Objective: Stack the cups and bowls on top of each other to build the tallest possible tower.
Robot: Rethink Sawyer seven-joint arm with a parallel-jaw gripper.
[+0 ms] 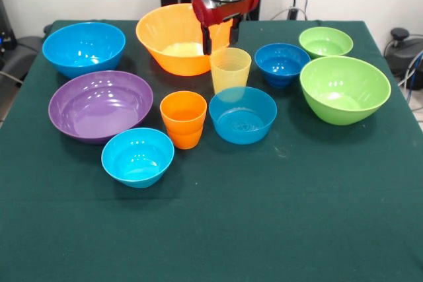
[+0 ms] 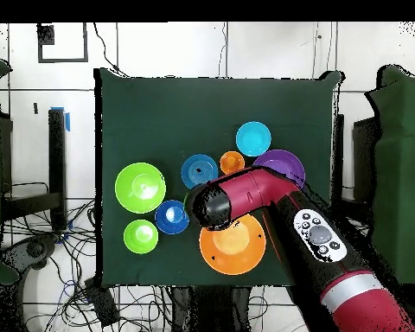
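Note:
The translucent yellow cup (image 1: 230,69) stands upright at the table's middle, with the orange cup (image 1: 183,118) (image 2: 232,162) in front of it to the left. My gripper (image 1: 220,44) hangs open just above and behind the yellow cup's far rim, in front of the large orange bowl (image 1: 170,39) (image 2: 233,246). Its fingers hold nothing. Around them sit a large blue bowl (image 1: 84,47), a purple bowl (image 1: 100,105), two light blue bowls (image 1: 137,156) (image 1: 242,115), a dark blue bowl (image 1: 282,64), and a small (image 1: 325,41) and a large lime green bowl (image 1: 344,88). In the overhead view the arm (image 2: 245,194) hides the yellow cup.
All pieces stand apart and upright on the dark green cloth (image 1: 211,229), whose near edge is bare. Cables and dark equipment lie beyond the table's side edges.

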